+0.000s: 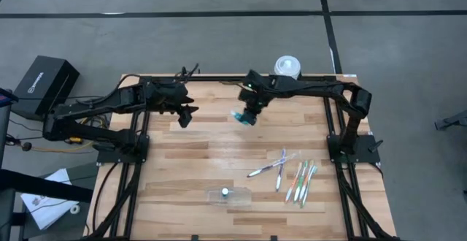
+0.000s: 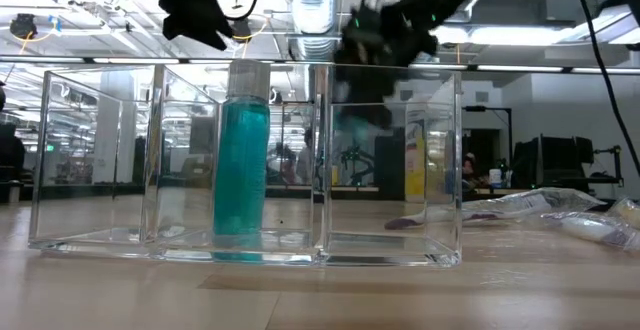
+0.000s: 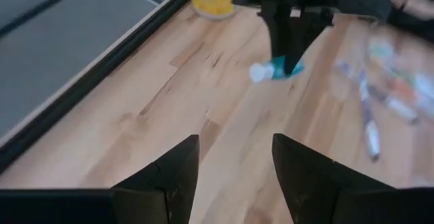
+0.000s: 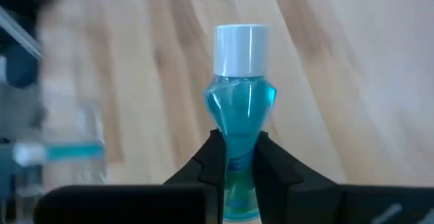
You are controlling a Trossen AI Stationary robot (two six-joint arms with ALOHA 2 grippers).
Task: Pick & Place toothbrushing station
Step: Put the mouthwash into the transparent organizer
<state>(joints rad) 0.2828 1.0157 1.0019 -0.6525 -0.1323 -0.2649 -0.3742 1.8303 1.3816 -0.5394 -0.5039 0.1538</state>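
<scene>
Gripping a teal tube [image 4: 239, 108] with a white cap, the right gripper [image 1: 245, 117] hangs above the far middle of the wooden table [image 1: 204, 161]; its wrist view shows both fingers pinched against the tube's narrow waist, cap pointing away, and the lower body of the tube is visible between the fingers. From overhead only a small teal end peeks out under the dark claw. The left gripper [image 1: 185, 115] hovers close by to its left, jaws spread and holding nothing, its two fingertips [image 3: 176, 163] framing bare wood. Near the front edge stands a clear plastic organiser [image 2: 245, 160] with several compartments; a second teal tube [image 2: 241, 160] stands upright in one of them, though from above it reads only as a faint glassy outline with a pale dot. To the right lie several toothbrushes [image 1: 295, 177], loosely fanned, their colours hard to separate. A crumpled clear bag [image 2: 545, 205] shows only in the low view. A white and yellow container [image 1: 287, 66] sits at the far edge, partly cut off in the left wrist view.
</scene>
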